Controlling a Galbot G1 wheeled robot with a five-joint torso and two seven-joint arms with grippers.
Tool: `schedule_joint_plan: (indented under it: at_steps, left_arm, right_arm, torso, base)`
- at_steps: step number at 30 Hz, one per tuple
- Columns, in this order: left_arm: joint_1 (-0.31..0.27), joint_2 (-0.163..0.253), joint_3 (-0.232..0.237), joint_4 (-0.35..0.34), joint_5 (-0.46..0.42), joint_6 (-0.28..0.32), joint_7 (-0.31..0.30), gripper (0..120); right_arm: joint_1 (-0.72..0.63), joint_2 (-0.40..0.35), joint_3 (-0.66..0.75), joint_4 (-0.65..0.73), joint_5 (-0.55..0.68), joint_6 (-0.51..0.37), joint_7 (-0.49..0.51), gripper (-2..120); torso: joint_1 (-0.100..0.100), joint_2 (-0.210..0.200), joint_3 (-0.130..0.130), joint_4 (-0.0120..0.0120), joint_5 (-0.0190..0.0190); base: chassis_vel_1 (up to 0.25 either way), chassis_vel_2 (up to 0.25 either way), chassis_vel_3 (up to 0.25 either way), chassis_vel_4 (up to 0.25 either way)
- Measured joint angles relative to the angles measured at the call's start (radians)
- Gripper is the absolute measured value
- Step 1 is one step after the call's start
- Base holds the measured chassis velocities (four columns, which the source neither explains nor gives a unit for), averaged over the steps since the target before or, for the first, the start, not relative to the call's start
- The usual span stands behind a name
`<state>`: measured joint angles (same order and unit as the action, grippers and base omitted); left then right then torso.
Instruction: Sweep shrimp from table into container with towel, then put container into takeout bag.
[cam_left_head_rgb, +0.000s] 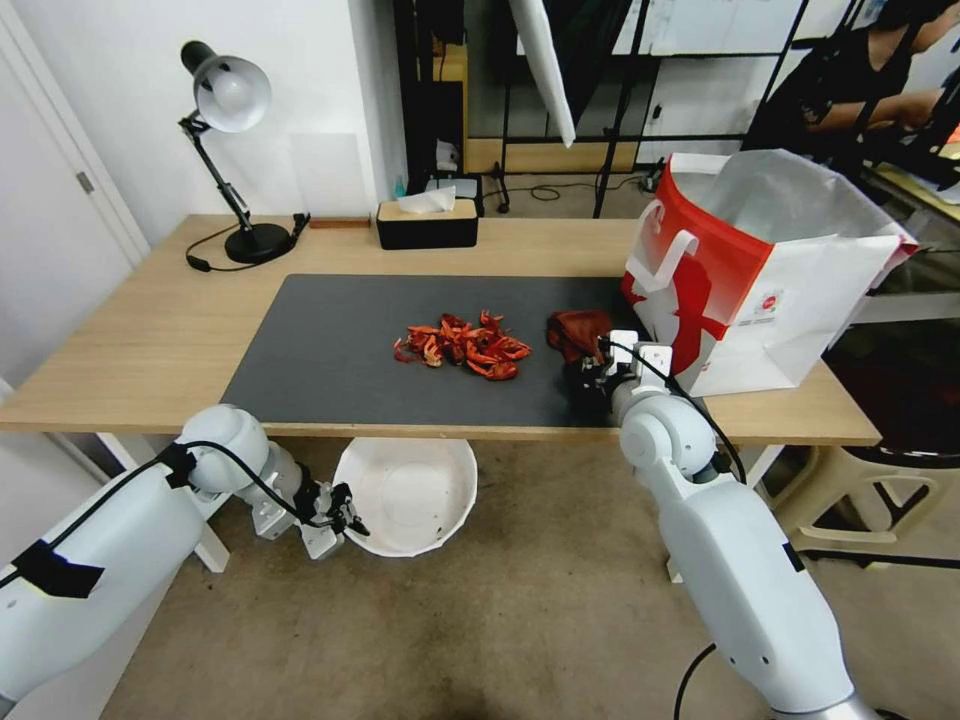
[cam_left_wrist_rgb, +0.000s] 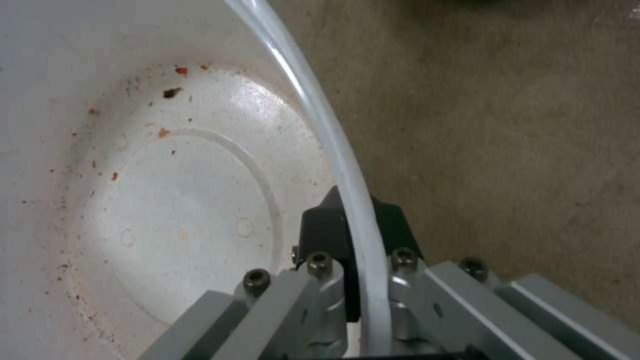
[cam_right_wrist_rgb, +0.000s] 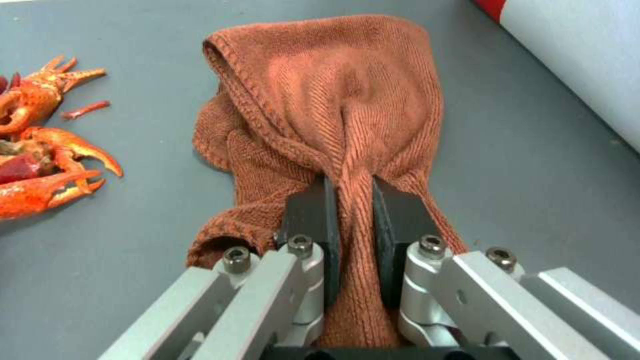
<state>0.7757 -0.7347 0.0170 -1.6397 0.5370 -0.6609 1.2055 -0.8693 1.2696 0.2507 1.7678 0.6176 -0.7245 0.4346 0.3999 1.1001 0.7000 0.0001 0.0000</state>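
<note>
The shrimp lie in a red-orange heap in the middle of the dark mat on the table; some shells show beside the cloth in the right wrist view. My right gripper is shut on the rust-brown towel, pinching a fold of the towel between its pads, just right of the heap. The white container hangs below the table's front edge, tilted. My left gripper is shut on the rim of the container. The takeout bag stands open on the table's right end.
A black tissue box and a desk lamp stand at the table's back. The bag's wall is close beside the towel. Bare floor lies under the container.
</note>
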Motion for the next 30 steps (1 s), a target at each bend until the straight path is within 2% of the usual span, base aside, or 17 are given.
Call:
schedule_joint_plan:
  at_steps: [4,10,14,19,25,30]
  left_arm:
    - [-0.008,-0.005,0.012,-0.002,-0.003,0.001,0.000,0]
    - [-0.035,-0.020,0.037,0.000,-0.003,0.006,0.000,0]
    - [-0.059,-0.030,0.056,0.006,-0.005,0.007,0.001,0]
    - [-0.081,-0.037,0.073,0.018,-0.009,0.007,0.001,0]
    - [-0.110,-0.054,0.098,0.037,-0.013,0.006,0.003,0]
    - [-0.129,-0.060,0.112,0.049,-0.013,0.003,0.005,0]
  right_arm:
    - [-0.004,-0.011,0.008,0.017,0.007,0.024,-0.028,8]
    - [0.010,-0.032,0.033,0.028,-0.004,0.109,-0.153,8]
    - [0.039,-0.037,0.037,0.002,-0.015,0.144,-0.198,8]
    - [0.087,-0.047,0.016,-0.042,-0.049,0.148,-0.214,8]
    - [0.151,-0.057,-0.032,-0.125,-0.090,0.103,-0.239,8]
    - [0.161,-0.054,-0.056,-0.139,-0.093,0.087,-0.244,8]
  torso:
    - [0.000,0.000,0.000,-0.0002,0.0003]
    - [0.000,0.000,0.000,-0.0002,0.0003]
    - [0.000,0.000,0.000,-0.0002,0.0002]
    - [0.000,0.000,0.000,-0.0001,0.0002]
    - [0.000,0.000,0.000,-0.0002,0.0000]
    - [0.000,0.000,0.000,-0.0001,-0.0001]
  base:
    - [0.000,0.000,0.000,0.000]
    - [0.000,0.000,0.000,0.000]
    - [0.000,0.000,0.000,0.000]
    - [0.000,0.000,0.000,0.000]
    - [0.000,0.000,0.000,0.000]
    - [0.000,0.000,0.000,0.000]
